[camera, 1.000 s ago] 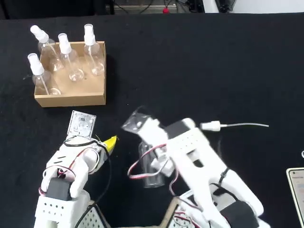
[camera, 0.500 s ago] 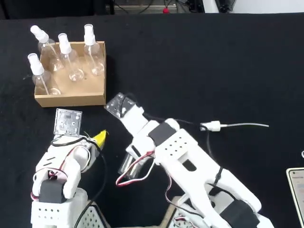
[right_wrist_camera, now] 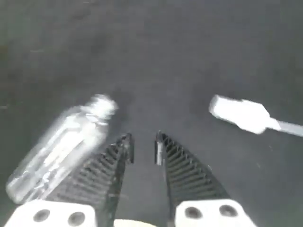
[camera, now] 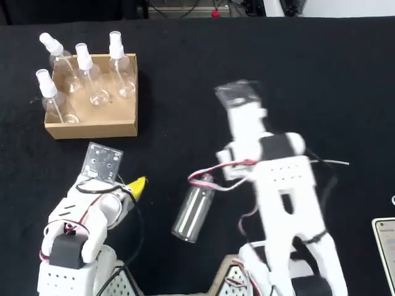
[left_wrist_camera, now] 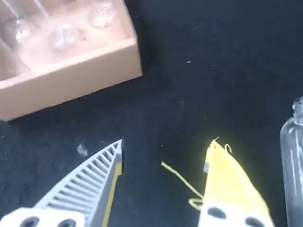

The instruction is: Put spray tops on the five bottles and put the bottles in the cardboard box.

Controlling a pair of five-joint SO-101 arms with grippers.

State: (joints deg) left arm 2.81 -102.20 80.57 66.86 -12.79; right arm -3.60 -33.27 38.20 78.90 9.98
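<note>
Right pincer [right_wrist_camera: 142, 142] now away from bottle [camera: 194, 213].

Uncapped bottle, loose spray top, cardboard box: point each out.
uncapped bottle [camera: 194, 213], high view, mid body.
loose spray top [right_wrist_camera: 241, 114], right wrist view, white head.
cardboard box [camera: 92, 130], high view, front wall.

The counter [camera: 259, 61] is covered in black cloth. A cardboard box [camera: 92, 120] stands on it near the far left corner. A clear bottle [camera: 194, 213] lies on its side close to the middle of the near edge, its open neck pointing away from that edge and toward the right. A white spray top [right_wrist_camera: 241, 115] with a thin tube lies on the cloth to the bottle's right, apart from it. A flat, light-rimmed object [camera: 386, 246] lies at the right edge.
</note>
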